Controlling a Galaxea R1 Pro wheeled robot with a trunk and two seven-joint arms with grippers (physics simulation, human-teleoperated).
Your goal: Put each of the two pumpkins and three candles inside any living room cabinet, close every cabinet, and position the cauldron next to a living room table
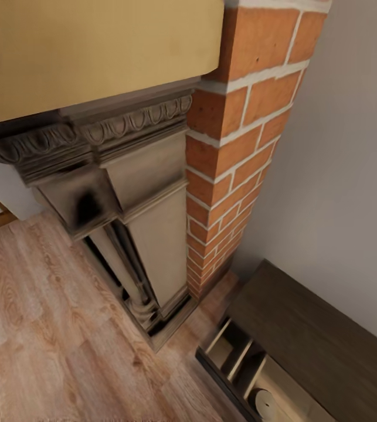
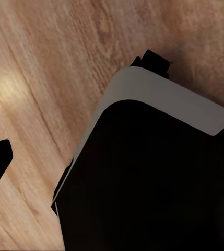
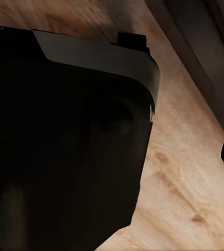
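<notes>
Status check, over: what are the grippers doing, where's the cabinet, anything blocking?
Grippers: state can't be told. Cabinet low at right, drawer pulled open, something round and pale inside. Fireplace surround and brick column ahead.

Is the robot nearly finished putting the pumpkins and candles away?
Not finished. The cabinet beside the brick column has a drawer pulled open, with one round pale thing inside, too blurry to name. The drawer needs closing. Pumpkins and cauldron aren't visible here.

The robot's black base (image 2: 143,183) has rounded corners and a pale grey rim.
</notes>
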